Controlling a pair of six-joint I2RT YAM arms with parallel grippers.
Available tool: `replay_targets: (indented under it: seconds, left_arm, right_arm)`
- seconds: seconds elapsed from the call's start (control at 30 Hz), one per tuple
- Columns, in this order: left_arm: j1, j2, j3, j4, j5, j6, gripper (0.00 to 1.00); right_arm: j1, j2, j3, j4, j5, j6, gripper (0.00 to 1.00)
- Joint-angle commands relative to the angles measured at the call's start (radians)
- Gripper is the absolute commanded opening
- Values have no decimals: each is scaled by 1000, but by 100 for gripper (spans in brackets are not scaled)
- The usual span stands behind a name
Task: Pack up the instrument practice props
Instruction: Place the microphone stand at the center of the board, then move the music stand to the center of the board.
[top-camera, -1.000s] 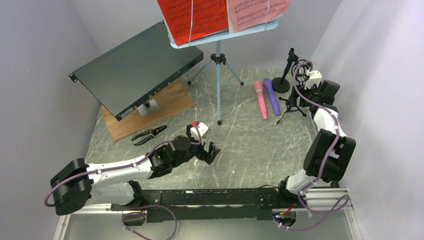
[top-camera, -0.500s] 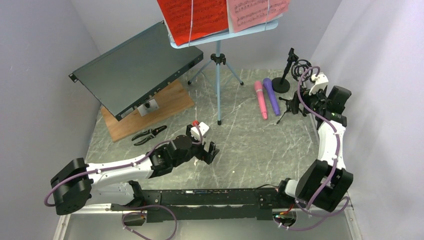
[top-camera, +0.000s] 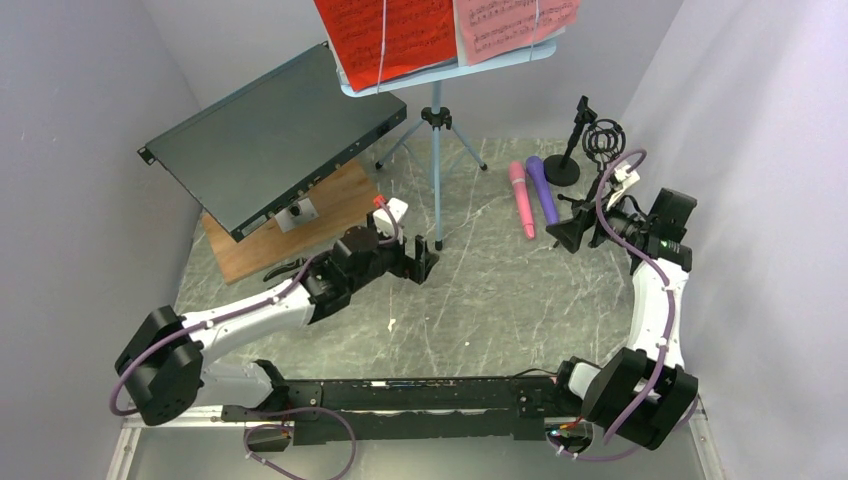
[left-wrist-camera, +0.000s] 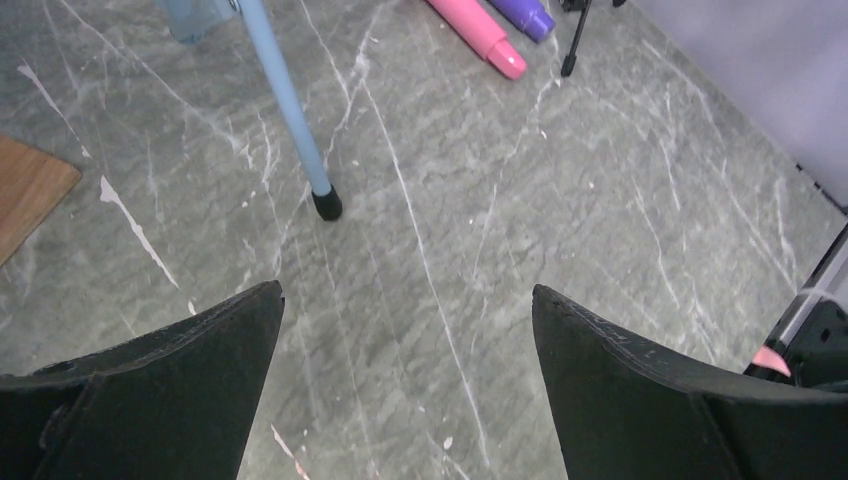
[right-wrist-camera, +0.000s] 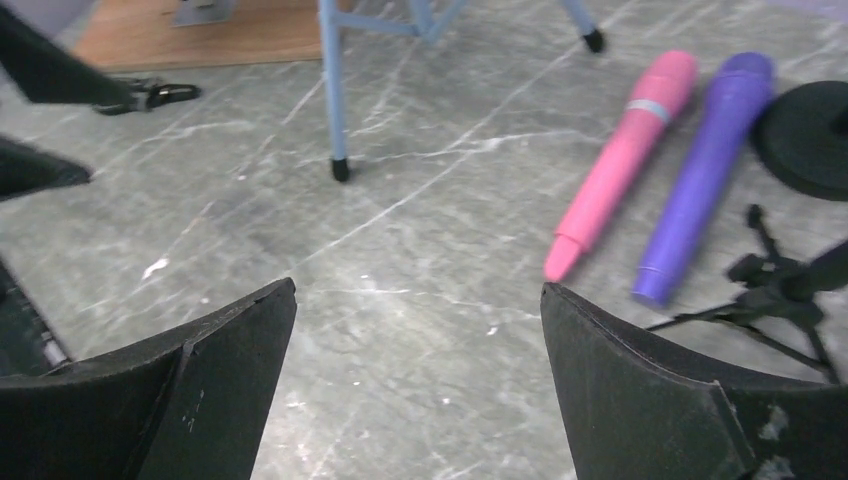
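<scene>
From above, the left gripper sits mid-frame beside the music rack leg, and the right gripper hangs near the pink microphone (right of centre). Left wrist view: jaws wide apart, empty. Right wrist view: likewise.

The music rack stands just beyond my left gripper, the metal box on a board to its left, two microphones side by side to its right, mic supports right of them.
</scene>
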Motion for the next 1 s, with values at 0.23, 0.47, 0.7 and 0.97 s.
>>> replay_targets:
  seconds: [0.23, 0.47, 0.7, 0.97]
  left_arm:
    - [146, 182, 212, 60, 175, -115, 99]
    - [241, 337, 326, 102, 225, -198, 99]
    - [243, 454, 476, -2, 107, -197, 98]
    - [243, 594, 694, -190, -73, -203, 83]
  right_arm:
    - [-4, 8, -60, -9, -203, -22, 96]
    - [-3, 14, -56, -34, -212, -51, 96]
    - [-4, 26, -47, -55, -217, -67, 96]
    - [-2, 34, -46, -56, -213, -68, 96]
